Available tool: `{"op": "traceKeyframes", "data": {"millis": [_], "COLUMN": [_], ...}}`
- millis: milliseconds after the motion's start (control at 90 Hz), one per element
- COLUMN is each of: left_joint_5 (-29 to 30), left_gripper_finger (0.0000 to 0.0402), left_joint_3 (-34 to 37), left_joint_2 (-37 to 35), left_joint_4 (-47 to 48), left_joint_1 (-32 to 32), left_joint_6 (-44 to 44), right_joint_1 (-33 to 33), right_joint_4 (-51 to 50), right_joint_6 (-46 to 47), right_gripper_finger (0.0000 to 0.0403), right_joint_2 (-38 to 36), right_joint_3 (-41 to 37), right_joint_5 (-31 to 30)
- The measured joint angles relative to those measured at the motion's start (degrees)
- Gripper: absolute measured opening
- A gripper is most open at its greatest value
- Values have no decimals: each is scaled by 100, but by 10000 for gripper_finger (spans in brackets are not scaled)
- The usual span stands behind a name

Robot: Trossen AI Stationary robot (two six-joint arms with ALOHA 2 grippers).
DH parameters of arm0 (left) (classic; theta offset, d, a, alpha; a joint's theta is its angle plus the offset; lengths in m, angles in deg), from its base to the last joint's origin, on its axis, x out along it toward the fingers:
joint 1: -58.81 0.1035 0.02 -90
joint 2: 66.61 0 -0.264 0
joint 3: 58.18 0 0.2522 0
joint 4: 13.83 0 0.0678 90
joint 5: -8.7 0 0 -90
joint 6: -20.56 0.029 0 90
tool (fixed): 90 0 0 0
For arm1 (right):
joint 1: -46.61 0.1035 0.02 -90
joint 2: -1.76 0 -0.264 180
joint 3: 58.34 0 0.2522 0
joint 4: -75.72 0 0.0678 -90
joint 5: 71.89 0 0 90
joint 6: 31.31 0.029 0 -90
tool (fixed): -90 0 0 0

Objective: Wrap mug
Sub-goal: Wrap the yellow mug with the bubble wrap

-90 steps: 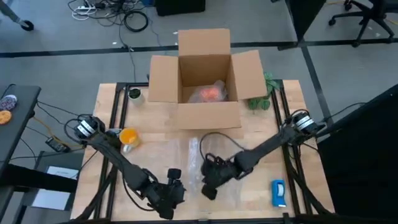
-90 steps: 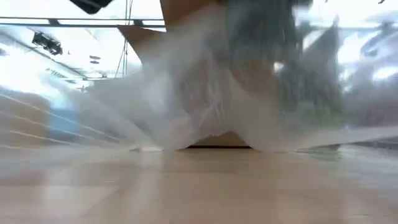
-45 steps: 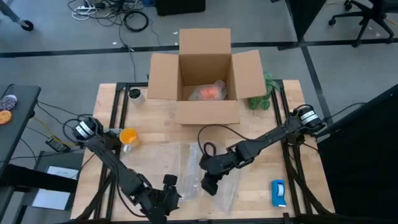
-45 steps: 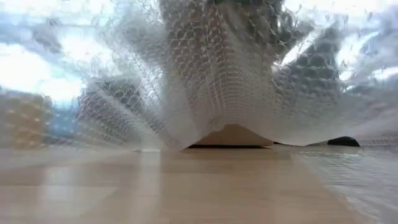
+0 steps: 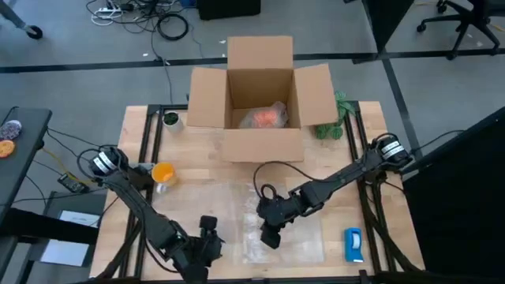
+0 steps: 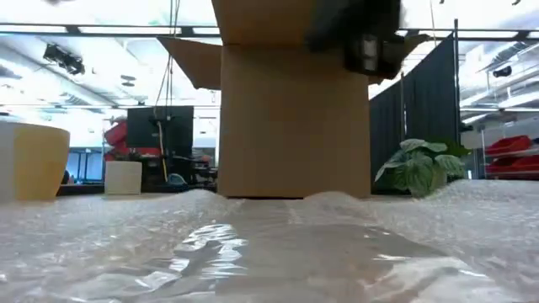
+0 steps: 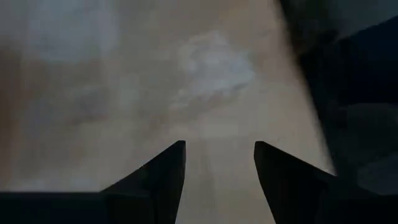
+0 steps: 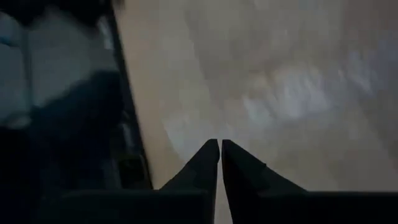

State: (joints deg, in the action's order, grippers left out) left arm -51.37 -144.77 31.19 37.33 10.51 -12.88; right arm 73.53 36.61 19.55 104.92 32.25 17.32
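While bubble wrap (image 5: 272, 221) lies flat mid-table | mug (image 5: 162, 173) at 9 o'clock, upright, apart from wrap | likely rigid, light, glazed-slick, breakable: grip rim or handle | left gripper (image 7: 217, 163) spread wide, empty | right gripper (image 8: 220, 152) pinched closed, over wrap

Two matte-black jointed arms, silver-ringed round bases, loose black cable looping off the right one. Dark tapered wedge fingers (image 7: 163, 177) on both, no markings visible.
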Motion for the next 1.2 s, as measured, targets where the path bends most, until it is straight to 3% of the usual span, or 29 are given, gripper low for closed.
{"op": "traceKeyframes", "data": {"millis": [178, 411, 500, 600, 722, 844, 956, 1200], "left_joint_5": [73, 92, 95, 199, -8, -361, -773, -1273], "left_gripper_finger": [176, 176, 176, 176, 176, 176, 176, 176], "left_joint_3": [447, 981, 540, -184, -887, -1144, -1080, -411], "left_joint_2": [-2, 7, -51, -101, -81, -96, -87, -689], "left_joint_4": [-28, -170, 535, 1963, 3689, 4743, 5310, 5252], "left_joint_1": [-10, 16, 82, 129, 227, 413, 628, 1205], "left_joint_6": [-755, -1564, -1599, -1686, -2295, -3068, -3270, -2787], "right_joint_1": [435, 839, 886, 911, 920, 966, 1023, 1374], "right_joint_4": [-824, -2258, -2258, -2037, -1743, -1593, -1487, -1287], "right_joint_6": [116, 677, 783, 796, 736, 709, 692, 700], "right_gripper_finger": [0, 0, 0, 0, 0, 0, 0, 0], "right_joint_2": [0, 0, 0, 0, 0, 0, 0, 6], "right_joint_3": [-1, -1, -1, -1, -1, -1, -1, -1], "right_joint_5": [-82, -947, -1119, -1291, -1321, -1438, -1513, -1604]}}
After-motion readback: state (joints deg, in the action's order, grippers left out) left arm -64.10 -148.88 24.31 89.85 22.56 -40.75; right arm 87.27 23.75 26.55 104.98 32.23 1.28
